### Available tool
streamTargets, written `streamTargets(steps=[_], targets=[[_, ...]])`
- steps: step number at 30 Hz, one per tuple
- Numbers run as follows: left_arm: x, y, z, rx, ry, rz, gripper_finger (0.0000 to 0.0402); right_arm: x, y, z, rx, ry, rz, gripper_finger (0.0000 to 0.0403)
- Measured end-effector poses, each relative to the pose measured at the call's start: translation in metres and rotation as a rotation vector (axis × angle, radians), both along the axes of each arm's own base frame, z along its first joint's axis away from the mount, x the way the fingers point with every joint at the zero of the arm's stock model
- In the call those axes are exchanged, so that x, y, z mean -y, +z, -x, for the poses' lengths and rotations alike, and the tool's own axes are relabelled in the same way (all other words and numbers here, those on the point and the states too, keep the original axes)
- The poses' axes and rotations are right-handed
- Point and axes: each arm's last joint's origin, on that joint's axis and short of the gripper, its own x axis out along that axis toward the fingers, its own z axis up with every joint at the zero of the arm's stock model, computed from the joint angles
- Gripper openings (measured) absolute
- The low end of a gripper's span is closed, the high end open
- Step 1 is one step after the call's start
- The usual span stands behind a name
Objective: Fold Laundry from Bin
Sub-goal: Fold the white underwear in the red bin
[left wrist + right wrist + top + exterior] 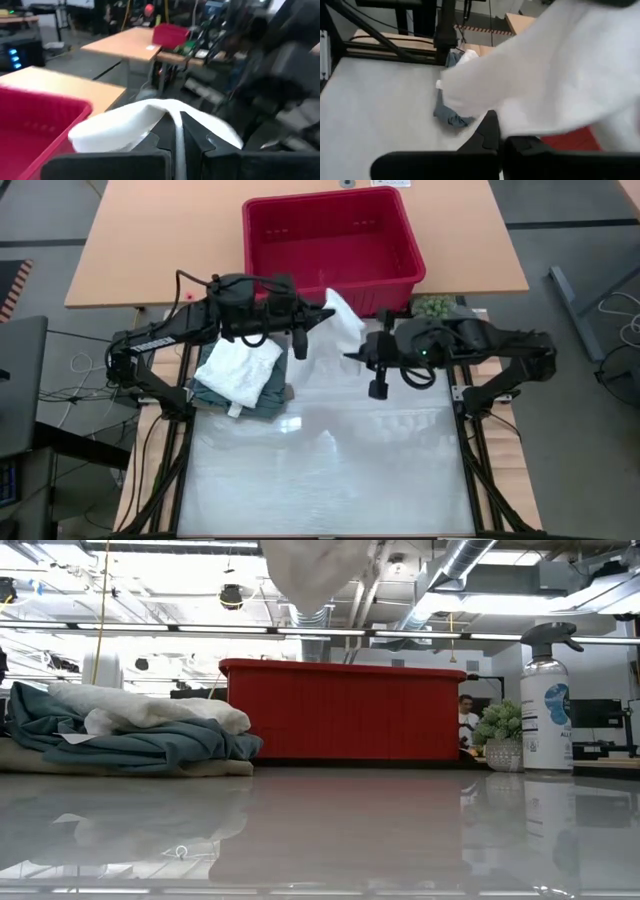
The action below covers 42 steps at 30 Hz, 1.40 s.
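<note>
The left gripper (318, 317) is clamped on a white garment (345, 318) held in the air just in front of the red bin (333, 238), which sits at twelve o'clock on the table. The right gripper (497, 135) has its fingers together, seemingly pinching the same cloth, though blur obscures the contact. A folded pile (243, 378) lies at nine o'clock.

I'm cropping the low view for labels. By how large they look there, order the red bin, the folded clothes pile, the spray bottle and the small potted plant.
1. Red plastic bin
2. Teal-and-white folded clothes pile, which sits nearer the camera
3. Clear spray bottle
4. Small green potted plant
</note>
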Motion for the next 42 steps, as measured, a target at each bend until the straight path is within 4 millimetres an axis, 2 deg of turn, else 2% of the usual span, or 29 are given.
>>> streamTargets(steps=[5, 9, 13, 17, 21, 24, 26, 29, 34, 37, 42], targets=[[-0.004, -0.015, 0.003, -0.181, 0.093, -0.044, 0.0025, 0.007, 0.0, 0.007, -0.002, -0.074, -0.101, 0.0018], [-0.017, -0.033, 0.011, -0.36, 0.173, -0.001, 0.0068, 0.015, -0.012, 0.015, -0.081, -0.235, -0.296, 0.0018], [-0.025, -0.047, 0.018, -0.488, 0.185, 0.087, 0.0119, 0.012, -0.026, 0.023, -0.171, -0.357, -0.423, 0.0018], [-0.026, -0.081, 0.009, -0.588, 0.144, 0.181, 0.0166, 0.008, -0.042, 0.026, -0.267, -0.441, -0.528, 0.0018], [-0.021, -0.127, -0.002, -0.652, 0.106, 0.271, 0.0196, 0.001, -0.054, 0.014, -0.257, -0.386, -0.6, 0.0018], [-0.015, -0.158, -0.006, -0.702, 0.049, 0.327, 0.0205, 0.003, -0.063, -0.005, -0.194, -0.322, -0.653, 0.0018], [-0.011, -0.168, -0.007, -0.715, 0.011, 0.364, 0.0205, 0.008, -0.067, -0.018, -0.136, -0.275, -0.681, 0.0018], [-0.006, -0.171, 0.003, -0.774, -0.008, 0.411, 0.0206, 0.014, -0.067, -0.035, -0.037, -0.23, -0.688, 0.0018], [-0.001, -0.162, 0.034, -0.88, 0.123, 0.375, 0.0206, 0.021, -0.082, -0.041, -0.069, -0.292, -0.668, 0.0018], [-0.001, -0.15, 0.053, -0.865, 0.226, 0.348, 0.0206, 0.026, -0.118, -0.042, -0.156, -0.377, -0.71, 0.0018], [0.0, -0.132, 0.069, -0.75, 0.27, 0.368, 0.0206, 0.037, -0.196, -0.037, -0.297, -0.493, -0.845, 0.0018]])
